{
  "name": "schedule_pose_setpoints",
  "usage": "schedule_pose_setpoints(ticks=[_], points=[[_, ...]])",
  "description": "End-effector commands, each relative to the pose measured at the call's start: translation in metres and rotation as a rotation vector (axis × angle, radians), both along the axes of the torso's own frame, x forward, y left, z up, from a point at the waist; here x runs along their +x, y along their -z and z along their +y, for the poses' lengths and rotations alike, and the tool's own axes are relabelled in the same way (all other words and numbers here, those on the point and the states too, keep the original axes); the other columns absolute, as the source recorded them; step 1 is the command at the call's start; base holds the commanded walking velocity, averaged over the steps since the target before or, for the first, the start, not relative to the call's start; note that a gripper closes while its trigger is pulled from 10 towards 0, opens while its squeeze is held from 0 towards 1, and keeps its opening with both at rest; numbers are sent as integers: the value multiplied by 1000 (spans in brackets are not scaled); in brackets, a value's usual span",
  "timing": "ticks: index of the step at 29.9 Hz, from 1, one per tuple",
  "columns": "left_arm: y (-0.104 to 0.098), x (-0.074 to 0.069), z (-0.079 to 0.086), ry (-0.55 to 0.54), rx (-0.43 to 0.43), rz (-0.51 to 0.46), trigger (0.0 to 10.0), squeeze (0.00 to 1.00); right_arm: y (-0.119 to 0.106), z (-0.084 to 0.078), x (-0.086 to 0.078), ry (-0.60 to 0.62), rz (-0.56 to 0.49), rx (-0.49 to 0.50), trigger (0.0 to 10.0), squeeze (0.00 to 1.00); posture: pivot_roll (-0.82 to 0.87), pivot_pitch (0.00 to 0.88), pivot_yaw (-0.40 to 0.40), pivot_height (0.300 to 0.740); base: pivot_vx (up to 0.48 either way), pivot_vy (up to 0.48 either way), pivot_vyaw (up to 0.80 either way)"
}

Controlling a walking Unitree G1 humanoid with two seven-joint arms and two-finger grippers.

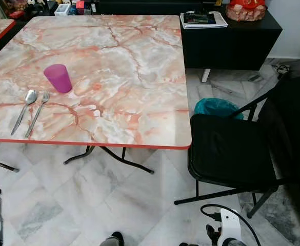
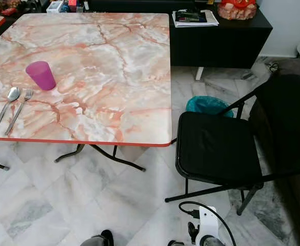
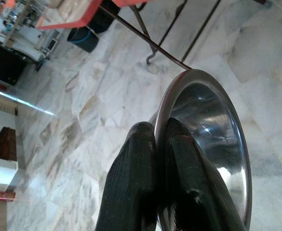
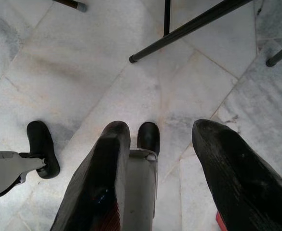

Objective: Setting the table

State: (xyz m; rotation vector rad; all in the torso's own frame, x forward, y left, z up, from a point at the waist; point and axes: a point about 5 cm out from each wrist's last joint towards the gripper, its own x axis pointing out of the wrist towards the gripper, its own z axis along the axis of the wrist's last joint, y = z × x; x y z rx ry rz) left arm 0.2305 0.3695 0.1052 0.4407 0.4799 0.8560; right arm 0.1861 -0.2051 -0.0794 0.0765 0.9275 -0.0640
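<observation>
Where the square table [image 1: 139, 77] with its glossy pink-and-white marble-patterned top and red edge band is seen from the head views, three items are found near its left edge: a translucent magenta plastic cup [image 1: 58, 78], standing upright, and, just beside it toward the near edge, a polished steel spoon [image 1: 25, 109] and a steel fork [image 1: 38, 113], laid side by side and apart. A black padded folding chair [image 1: 226, 148] is set off the near right corner, on a veined white marble tile floor [image 1: 88, 200]. A teal bin [image 1: 216, 107] behind the chair is partly hidden by the seat. A black cabinet [image 1: 232, 43] is cut off at the top.

In the left wrist view, the left gripper [image 3: 155, 144] is clamped on the rim of a round, mirror-finished steel bowl [image 3: 208, 144], one finger on either side of the rim; the bowl is held above the floor, at about the height of the table top. The bowl's lower part is cut off.

In the right wrist view, the right gripper [image 4: 162, 159] is held spread apart, empty, above the floor.
</observation>
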Motion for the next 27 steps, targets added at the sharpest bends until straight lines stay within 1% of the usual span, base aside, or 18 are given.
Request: schedule_pose_setpoints(ticks=[1, 2, 3, 4, 6, 8, 10, 11, 13, 15, 17, 19, 20, 21, 22, 23, 24, 27], points=[[16, -3, -3, -2, -61, 31, 10000, 0, 4, 0, -7, 8, 25, 6, 10000, 0, 48, 170, 35, 740, 0, 0, 0], [29, -3, -8, 2, -115, 49, 10000, 0, 4, 0, -7, 8, 25, 6, 10000, 0, 48, 170, 35, 740, 0, 0, 0], [29, -3, -8, 2, -115, 49, 10000, 0, 4, 0, -7, 8, 25, 6, 10000, 0, 48, 170, 35, 740, 0, 0, 0], [38, -4, -12, 4, -152, 62, 10000, 0, 4, 0, -7, 8, 26, 6, 10000, 0, 48, 170, 35, 740, 0, 0, 0], [56, -2, -22, 30, -250, 94, 10000, 0, 4, 0, -7, 7, 27, 8, 10000, 0, 47, 170, 34, 740, 0, 0, 0], [56, -2, -22, 30, -250, 94, 10000, 0, 4, 0, -7, 7, 27, 8, 10000, 0, 47, 170, 34, 740, 0, 0, 0], [81, -3, -38, 53, -411, 128, 10000, 0, 4, 0, -8, 6, 29, 9, 10000, 0, 41, 170, 35, 740, 0, 0, 0], [81, -3, -38, 53, -411, 128, 10000, 0, 4, 0, -8, 6, 29, 9, 10000, 0, 41, 170, 35, 740, 0, 0, 0], [97, -3, -53, 87, -504, 161, 10000, 0, 4, 0, -8, 7, 31, 10, 10000, 0, 40, 170, 35, 740, 0, 0, 0], [107, 3, -71, 178, -569, 160, 10000, 0, 4, 0, -8, 9, 31, 9, 10000, 0, 39, 172, 32, 740, 0, 0, 0], [107, 3, -71, 178, -569, 160, 10000, 0, 4, 0, -8, 9, 31, 9, 10000, 0, 39, 172, 32, 740, 0, 0, 0], [110, 5, -78, 215, -589, 156, 10000, 0, 4, 0, -8, 9, 32, 8, 10000, 0, 39, 172, 32, 740, 0, 0, 0], [115, 10, -91, 314, -592, 158, 10000, 0, 4, 0, -8, 10, 31, 8, 10000, 0, 34, 174, 31, 740, 0, 0, 0], [115, 10, -91, 314, -592, 158, 10000, 0, 4, 0, -8, 10, 31, 8, 10000, 0, 34, 174, 31, 740, 0, 0, 0], [119, 12, -104, 381, -614, 151, 10000, 0, 4, 0, -8, 12, 31, 8, 10000, 0, 27, 176, 29, 740, 0, 0, 0], [119, 12, -104, 381, -614, 151, 10000, 0, 4, 0, -8, 12, 31, 8, 10000, 0, 27, 176, 29, 740, 0, 0, 0], [124, 13, -114, 421, -632, 134, 10000, 0, 4, 0, -8, 14, 30, 8, 10000, 0, 23, 179, 26, 740, 0, 0, 0], [124, 13, -114, 421, -632, 134, 10000, 0, 4, 0, -8, 14, 30, 8, 10000, 0, 23, 179, 26, 740, 0, 0, 0]])
